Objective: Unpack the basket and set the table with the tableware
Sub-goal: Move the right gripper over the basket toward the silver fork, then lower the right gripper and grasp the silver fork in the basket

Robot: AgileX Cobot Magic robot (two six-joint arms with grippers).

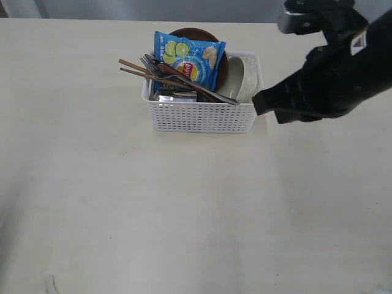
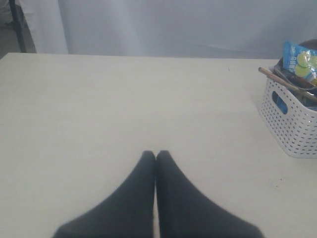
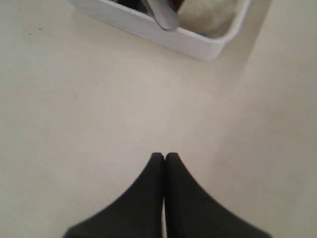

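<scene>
The white perforated basket (image 1: 202,116) stands on the beige table (image 1: 184,214). In it are two wooden chopsticks (image 1: 138,68) sticking out to the left, a steel fork and knife (image 1: 153,64), a reddish-brown spoon (image 1: 168,69), a cream bowl (image 1: 240,79), a brown plate (image 1: 205,35) upright at the back, and a steel cup (image 1: 174,96). My right gripper (image 1: 257,104) is shut and empty, hovering just off the basket's right end; its wrist view shows the basket rim (image 3: 163,37) and bowl (image 3: 208,17) ahead of the gripper (image 3: 164,156). My left gripper (image 2: 156,154) is shut and empty over bare table, far from the basket (image 2: 292,124).
A blue chip bag (image 1: 188,58) leans upright in the basket behind the cutlery and in front of the plate. The right arm's black body (image 1: 331,73) hangs over the table's right rear. The left arm does not show in the exterior view.
</scene>
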